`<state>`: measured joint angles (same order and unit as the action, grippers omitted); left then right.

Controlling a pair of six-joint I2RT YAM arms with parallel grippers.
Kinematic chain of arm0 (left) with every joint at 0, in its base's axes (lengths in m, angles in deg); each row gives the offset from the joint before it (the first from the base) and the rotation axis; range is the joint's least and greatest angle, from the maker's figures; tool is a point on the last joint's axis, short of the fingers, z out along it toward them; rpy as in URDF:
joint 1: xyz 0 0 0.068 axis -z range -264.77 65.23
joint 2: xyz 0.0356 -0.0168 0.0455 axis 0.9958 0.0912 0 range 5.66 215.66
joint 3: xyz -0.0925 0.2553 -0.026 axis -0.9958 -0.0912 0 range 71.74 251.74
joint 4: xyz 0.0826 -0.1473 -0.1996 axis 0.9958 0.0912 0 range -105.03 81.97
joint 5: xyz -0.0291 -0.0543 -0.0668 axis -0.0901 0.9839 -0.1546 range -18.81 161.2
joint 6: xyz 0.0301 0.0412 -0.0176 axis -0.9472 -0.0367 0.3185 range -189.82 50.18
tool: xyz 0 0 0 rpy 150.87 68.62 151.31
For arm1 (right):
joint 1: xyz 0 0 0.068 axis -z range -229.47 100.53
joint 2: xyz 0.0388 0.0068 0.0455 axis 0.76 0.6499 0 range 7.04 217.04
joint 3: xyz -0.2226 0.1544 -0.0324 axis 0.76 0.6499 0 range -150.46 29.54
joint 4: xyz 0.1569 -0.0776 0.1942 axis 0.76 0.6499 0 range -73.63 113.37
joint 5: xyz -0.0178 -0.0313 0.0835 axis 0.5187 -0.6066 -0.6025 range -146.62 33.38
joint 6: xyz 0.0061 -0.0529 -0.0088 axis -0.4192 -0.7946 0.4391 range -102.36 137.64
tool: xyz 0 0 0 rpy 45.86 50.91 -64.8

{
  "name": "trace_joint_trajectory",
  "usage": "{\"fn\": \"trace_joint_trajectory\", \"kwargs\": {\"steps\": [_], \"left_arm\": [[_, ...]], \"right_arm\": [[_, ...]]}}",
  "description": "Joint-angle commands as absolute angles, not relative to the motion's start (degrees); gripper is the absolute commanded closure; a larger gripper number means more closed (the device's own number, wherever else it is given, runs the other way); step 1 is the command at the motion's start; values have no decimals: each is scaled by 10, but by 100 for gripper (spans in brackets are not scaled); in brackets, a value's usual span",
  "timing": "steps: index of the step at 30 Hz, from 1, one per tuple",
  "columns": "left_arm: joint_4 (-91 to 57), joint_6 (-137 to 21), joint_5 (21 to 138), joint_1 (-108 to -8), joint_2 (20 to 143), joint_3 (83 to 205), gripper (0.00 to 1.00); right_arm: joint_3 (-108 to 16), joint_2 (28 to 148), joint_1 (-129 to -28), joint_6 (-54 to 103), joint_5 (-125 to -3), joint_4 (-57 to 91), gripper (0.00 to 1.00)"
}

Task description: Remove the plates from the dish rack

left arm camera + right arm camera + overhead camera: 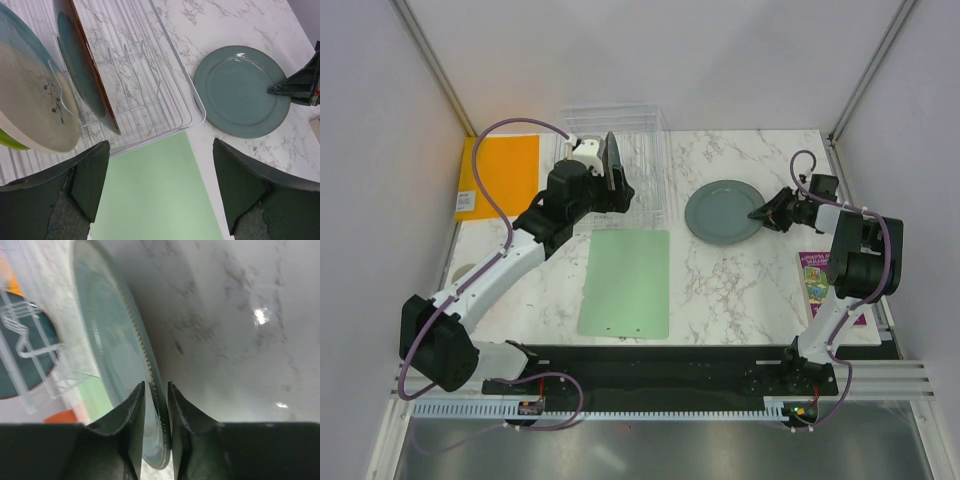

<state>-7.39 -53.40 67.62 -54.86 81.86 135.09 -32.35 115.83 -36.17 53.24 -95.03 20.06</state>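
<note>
- Lying tilted on the marble table (pixel 750 290), right of the middle, one teal-grey plate (pixel 723 212) is seen already out of the dish rack (pixel 650 180)
- the right gripper (pixel 765 212) is moving at that plate's right edge; in the wrist view the rim is caught between the two dark fingers (pixel 131 415), which are set only narrowly apart, and whether it's really being pinched or just straddled can't be told
- the left gripper (pixel 160 145) is held above the rack with its jaws spread wide, clear of the plates
- the clear rack is set at the far side, left of the middle, and plates are stood upright in it: a dark blue-grey plate (pixel 82 75) with a brownish rim, a cream plate with a leaf sprig (pixel 35 105) to its left, and a sliver of a lime-green plate (pixel 10 142) peeking out at the cream one's lower edge
- a pale-green mat (pixel 626 283) is laid just on the near side of the rack, an orange sheet (pixel 500 175) is seen at the far left, and a printed booklet (pixel 817 280) is left by the right arm
</note>
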Motion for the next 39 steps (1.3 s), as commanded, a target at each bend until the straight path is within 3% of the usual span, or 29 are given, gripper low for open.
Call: {"fn": "trace_joint_trajectory", "kwargs": {"steps": [1, 10, 12, 14, 23, 34, 35, 37, 38, 39], "left_arm": [[-69, -532, 695, -550, 795, 1349, 11], [-54, -542, 683, -550, 787, 1348, 11], [-53, -546, 677, -550, 792, 1351, 11], [-54, -548, 658, -550, 803, 1355, 10], [-56, -575, 549, -550, 913, 1447, 11], [-85, -627, 369, -548, 1065, 1551, 20], [-89, -631, 368, -547, 1079, 1554, 23], [-92, -632, 366, -547, 1094, 1565, 41], [-92, -634, 364, -547, 1105, 1571, 52], [-92, -635, 353, -545, 1110, 1574, 70]], "right_arm": [[-301, 1125, -364, 479, -905, 276, 64], [-275, 1087, -365, 446, -794, 310, 45], [-277, 1050, -365, 431, -764, 324, 44], [-281, 1019, -368, 422, -713, 339, 30], [-321, 803, -395, 378, -644, 403, 22], [-305, 695, -397, 379, -674, 443, 20], [-303, 685, -397, 379, -674, 442, 20], [-300, 677, -397, 380, -673, 444, 20], [-300, 675, -397, 379, -673, 445, 21], [-299, 675, -398, 379, -673, 446, 21]]}}
